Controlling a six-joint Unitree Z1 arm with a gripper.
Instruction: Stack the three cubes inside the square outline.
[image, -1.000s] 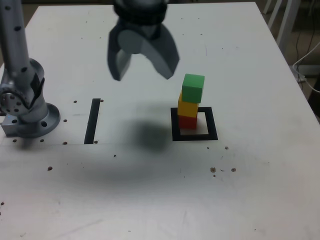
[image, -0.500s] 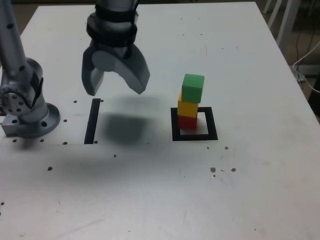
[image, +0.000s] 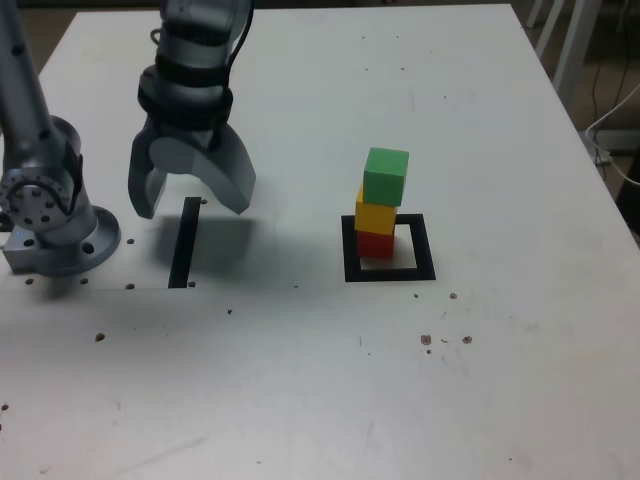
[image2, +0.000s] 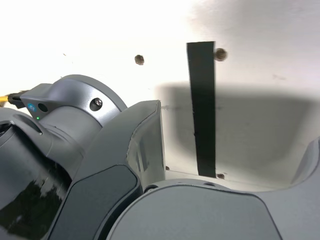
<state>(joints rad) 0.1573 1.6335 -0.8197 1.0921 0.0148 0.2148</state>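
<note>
- Standing at the exterior view's left edge, the arm's base (image: 62, 235) rests on the white table (image: 300, 400), well away from the stack.
- Next comes the gripper (image: 198, 205), its jaws spread wide with nothing between them, raised over the table near the narrow black strip (image: 186, 242).
- The wrist view shows that strip and bare tabletop below the parted jaws, and no cube.
- Farther right stands the tower: the red cube (image: 376, 245) at the bottom, the yellow cube (image: 376, 218) on it, the green cube (image: 386, 177) on top, sitting a little toward the exterior view's right.
- The red cube lies within the square outline (image: 424, 248), toward its left side.
- All three cubes are stacked, so the task looks done; probably only parking the arm is left. The uneven tower could topple if bumped.
</note>
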